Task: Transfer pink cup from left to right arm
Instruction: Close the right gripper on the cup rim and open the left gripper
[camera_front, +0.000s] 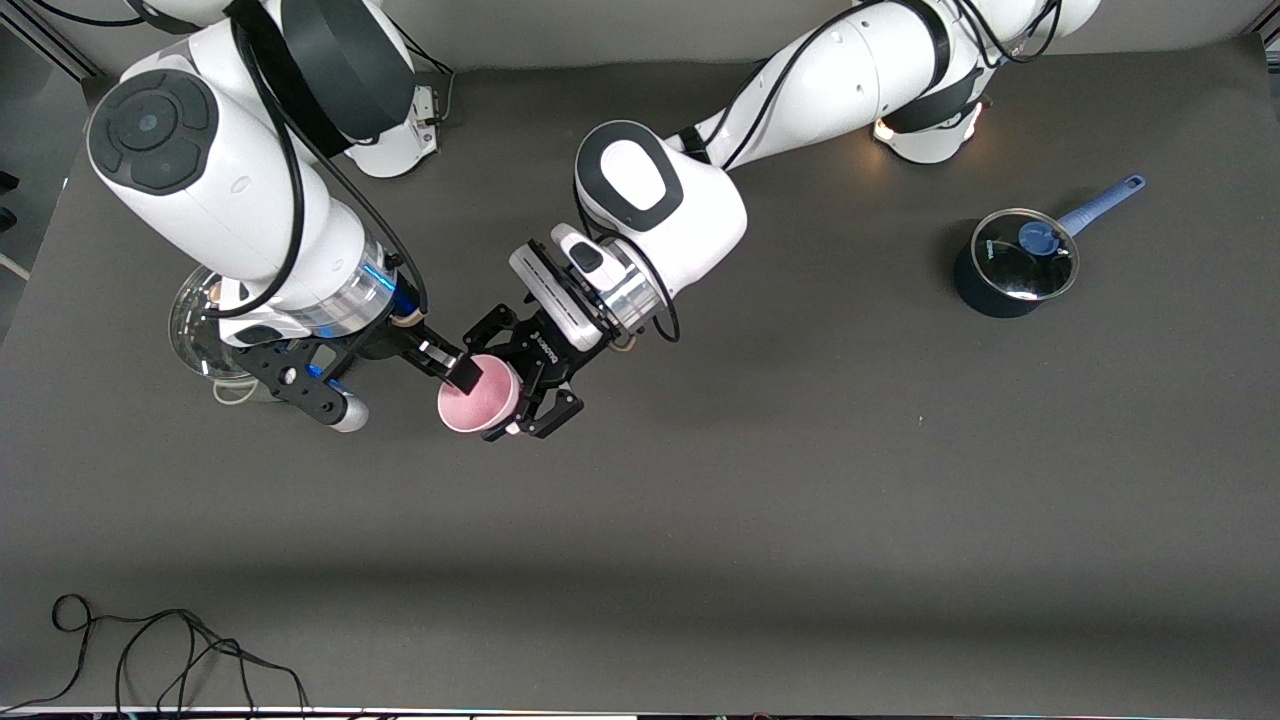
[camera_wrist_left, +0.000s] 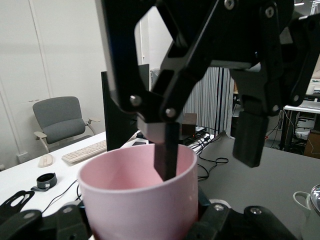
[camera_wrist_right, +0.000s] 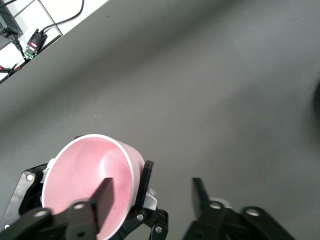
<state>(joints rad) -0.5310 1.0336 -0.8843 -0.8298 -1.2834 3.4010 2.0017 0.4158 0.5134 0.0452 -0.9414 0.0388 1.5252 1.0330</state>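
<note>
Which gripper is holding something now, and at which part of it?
The left gripper holds the pink cup by its body. The right gripper straddles the rim, one finger inside, not visibly clamped.

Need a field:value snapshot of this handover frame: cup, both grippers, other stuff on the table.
pink cup: held above the table, mouth facing the front camera
left gripper: shut on the cup body
right gripper: one finger inside the cup, one outside its wall, not yet clamped
blue saucepan: glass lid on, toward the left arm's end
glass vessel: under the right arm
</note>
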